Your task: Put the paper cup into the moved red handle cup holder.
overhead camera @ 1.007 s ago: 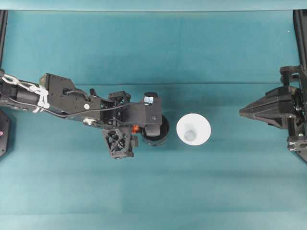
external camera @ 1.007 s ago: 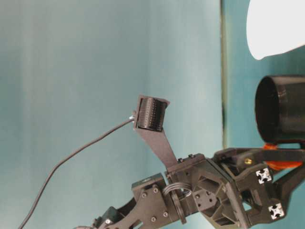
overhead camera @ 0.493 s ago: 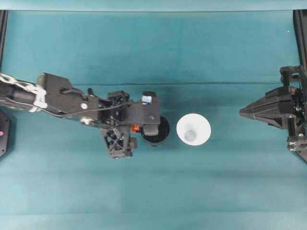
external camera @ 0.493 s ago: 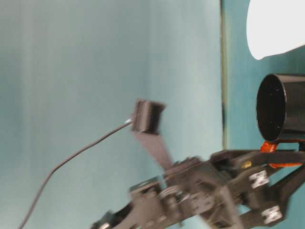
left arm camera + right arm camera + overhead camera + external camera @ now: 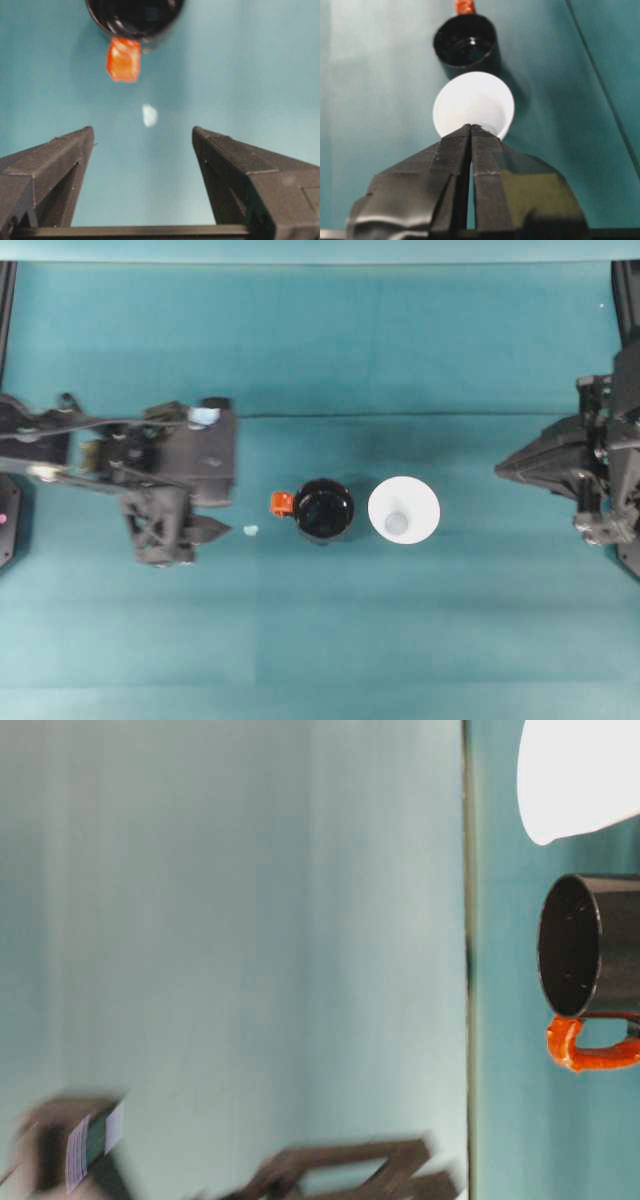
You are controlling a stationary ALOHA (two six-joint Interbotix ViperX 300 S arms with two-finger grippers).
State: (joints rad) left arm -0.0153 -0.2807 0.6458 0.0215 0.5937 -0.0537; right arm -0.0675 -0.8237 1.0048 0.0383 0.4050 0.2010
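Paper cup (image 5: 403,511) and red handle cup holder (image 5: 323,510) are seen standing upright, side by side near the middle of the teal table (image 5: 320,350) — the white cup just to the right of the black holder in the overhead view, the two apparently not quite touching. Both mouths face up, so the holder is judged ready to receive the cup. The holder's orange handle (image 5: 282,503) is turned toward the left arm's side, a placement that suits a grasp from that direction. A small pale speck (image 5: 250,531) is seen on the cloth between the handle and the left pincer (image 5: 222,527).

The left pincer is held well apart from the holder, its jaws spread wide and nothing between them. The right pincer (image 5: 503,471) is pointed at the cup from the far right, jaws pressed together and empty; in its wrist view the cup (image 5: 473,104) lies directly ahead with the holder (image 5: 465,41) behind it. The cup is not yet grasped — opening the right jaws is judged the first need.
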